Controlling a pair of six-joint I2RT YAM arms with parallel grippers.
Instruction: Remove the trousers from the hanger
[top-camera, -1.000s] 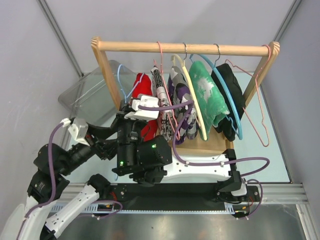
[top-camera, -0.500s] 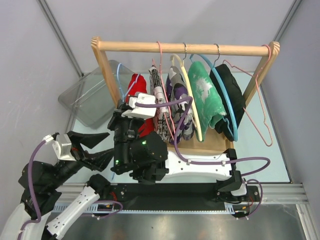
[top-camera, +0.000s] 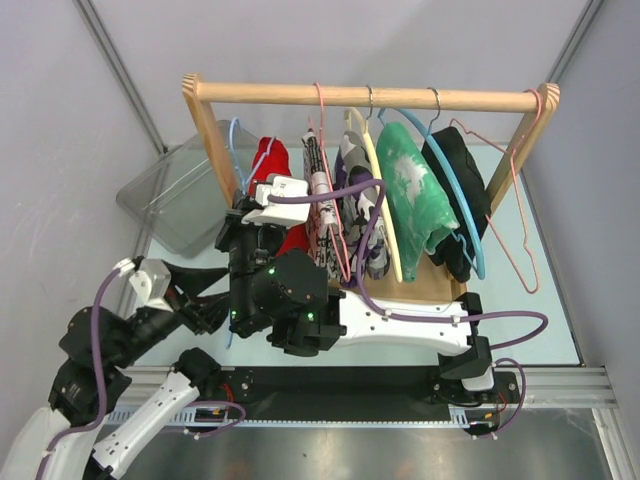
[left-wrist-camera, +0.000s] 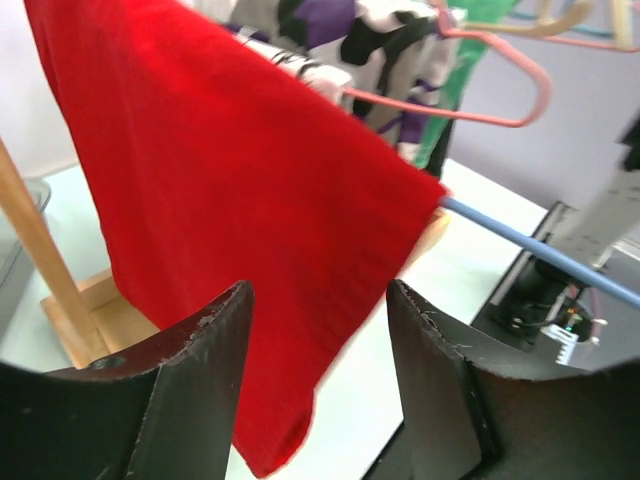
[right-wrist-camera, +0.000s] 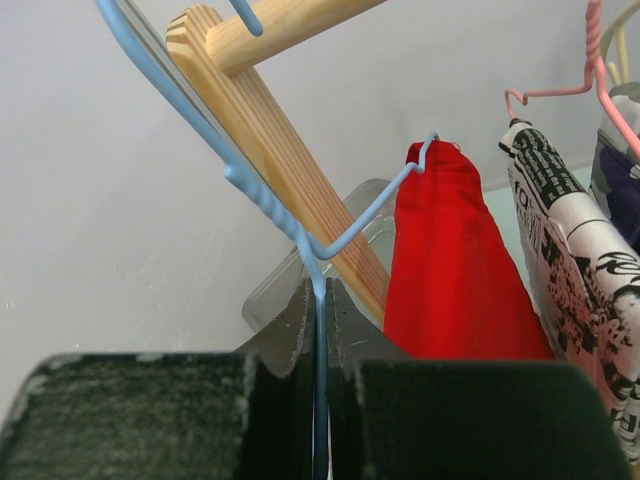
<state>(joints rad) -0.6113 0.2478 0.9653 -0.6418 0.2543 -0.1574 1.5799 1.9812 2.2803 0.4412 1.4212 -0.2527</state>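
since the red trousers (left-wrist-camera: 230, 200) still hang on the blue hanger (right-wrist-camera: 270, 200) at the left end of the rack (top-camera: 370, 95), nothing's off yet: right hand (right-wrist-camera: 318, 300) pinches the hanger wire, left hand (left-wrist-camera: 318, 300) sits open at the hem.

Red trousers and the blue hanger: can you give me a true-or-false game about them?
1. The right fingers pinch the blue hanger. True.
2. The left fingers squeeze the red trousers. False: they are open, with the cloth showing between them.
3. The red trousers hang on a pink hanger. False: they hang on the blue one.
4. The blue hanger is off the wooden rail. True.
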